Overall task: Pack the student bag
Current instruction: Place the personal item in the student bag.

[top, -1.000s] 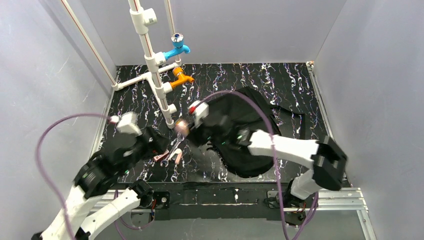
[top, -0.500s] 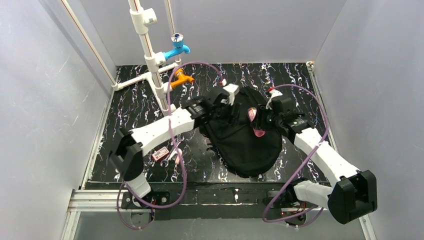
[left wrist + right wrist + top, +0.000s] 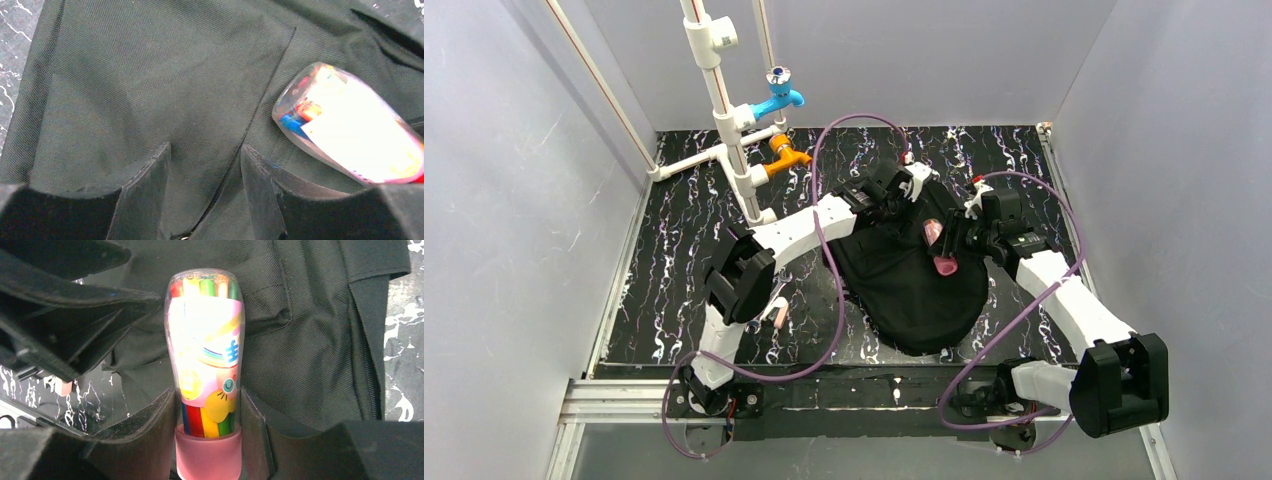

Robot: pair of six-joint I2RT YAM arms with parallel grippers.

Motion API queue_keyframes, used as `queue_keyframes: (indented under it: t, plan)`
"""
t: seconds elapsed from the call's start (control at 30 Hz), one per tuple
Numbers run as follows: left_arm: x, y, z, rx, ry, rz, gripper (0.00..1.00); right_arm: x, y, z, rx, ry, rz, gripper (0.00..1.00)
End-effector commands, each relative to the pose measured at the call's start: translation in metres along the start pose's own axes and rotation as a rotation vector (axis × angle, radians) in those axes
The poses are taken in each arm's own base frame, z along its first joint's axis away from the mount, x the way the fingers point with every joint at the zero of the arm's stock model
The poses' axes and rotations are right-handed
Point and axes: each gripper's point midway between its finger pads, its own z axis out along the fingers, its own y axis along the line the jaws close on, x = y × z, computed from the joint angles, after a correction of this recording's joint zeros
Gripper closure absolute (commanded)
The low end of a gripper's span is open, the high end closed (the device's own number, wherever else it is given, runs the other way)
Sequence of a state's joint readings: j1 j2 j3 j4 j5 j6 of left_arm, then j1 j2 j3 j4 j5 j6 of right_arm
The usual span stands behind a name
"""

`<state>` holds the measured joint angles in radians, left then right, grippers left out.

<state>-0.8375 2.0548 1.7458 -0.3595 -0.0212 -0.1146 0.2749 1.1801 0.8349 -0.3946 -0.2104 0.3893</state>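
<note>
You're in the loading step here: your right gripper [image 3: 207, 440] has its jaws clamped on a clear tube of coloured markers [image 3: 206, 355] with a pink cap, held over the student bag [image 3: 914, 280], which lies mid-table between the two arms. Your left gripper [image 3: 205, 192] sits at the bag's far edge with its jaws partly apart, straddling a zipper line [image 3: 260, 95] on the fabric; I can't tell whether it has actually pinched anything.

Honestly I can't see an open mouth on the bag, so nothing visibly sits inside it yet. My guess is the next move needs your left side to catch the zipper or flap and lift it, so the tube has somewhere to go. A few small items [image 3: 776, 312] wait on the table by the left arm.
</note>
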Motion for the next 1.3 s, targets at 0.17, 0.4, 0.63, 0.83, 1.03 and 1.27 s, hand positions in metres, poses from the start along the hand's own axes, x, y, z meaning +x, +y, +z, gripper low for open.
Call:
queue_keyframes:
  t: [0.17, 0.4, 0.63, 0.83, 1.03, 1.27]
  plan:
    - [0.009, 0.008, -0.003, -0.001, 0.058, 0.102, 0.38, 0.006, 0.009, 0.002, -0.086, -0.027, -0.002, 0.99]
    - [0.027, -0.006, 0.002, 0.087, 0.097, 0.088, 0.25, 0.008, 0.013, 0.002, -0.114, -0.022, -0.003, 0.99]
    - [0.031, 0.004, 0.019, 0.038, 0.131, 0.070, 0.33, 0.010, 0.015, -0.001, -0.125, -0.019, -0.010, 0.99]
    - [0.015, -0.029, -0.004, 0.251, 0.073, -0.023, 0.49, 0.001, 0.019, -0.008, -0.118, -0.045, 0.000, 0.99]
    - [0.017, -0.070, -0.027, 0.527, 0.118, -0.197, 0.63, -0.020, 0.014, -0.013, -0.036, -0.078, 0.052, 0.99]
    - [0.034, -0.094, -0.030, 0.673, 0.194, -0.300, 0.65, -0.009, -0.010, -0.006, 0.033, -0.089, 0.157, 0.99]
